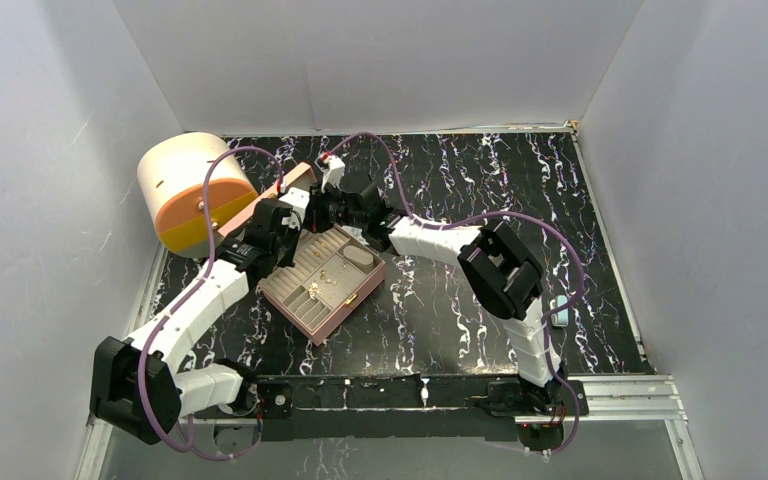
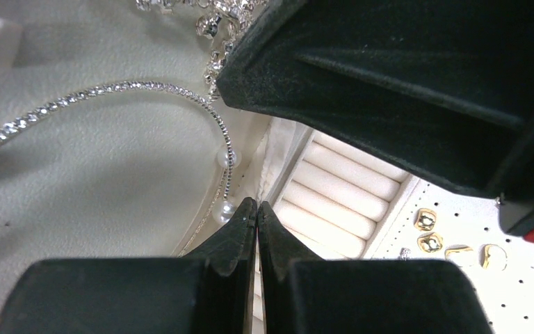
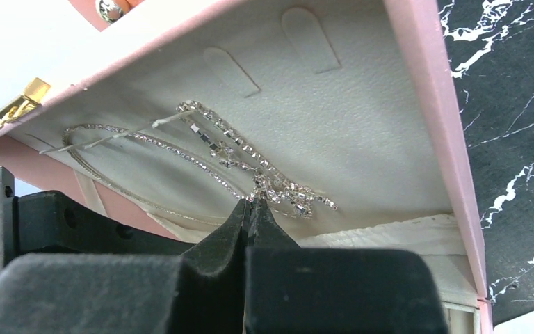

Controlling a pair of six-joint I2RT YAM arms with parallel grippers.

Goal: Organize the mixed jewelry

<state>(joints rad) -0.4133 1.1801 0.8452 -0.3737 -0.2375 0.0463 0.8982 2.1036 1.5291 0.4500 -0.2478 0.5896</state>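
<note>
Against the raised lid (image 3: 417, 104) of the pink box (image 1: 352, 312), the left gripper (image 2: 257, 209) hangs with its fingers (image 2: 233, 233) pressed together, holding the edge of the lid's fabric pocket. A rhinestone hoop (image 2: 111, 89) arcs at ten o'clock from its tips, and gold studs (image 2: 427, 231) sit at three o'clock. Further right, the right gripper (image 3: 250, 203) is closed too, tips touching the sparkly chain (image 3: 281, 189) at twelve o'clock; whether a link is caught I cannot tell. That chain looks light, limp and snag-prone, best pinched on one strand near its end.

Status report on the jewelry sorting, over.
Left tool shut beside pearl strand. Right tool shut, tips at sparkly chain on box lid, grip unclear. Gold studs sit in tray. Tools crowd each other at the lid.
</note>
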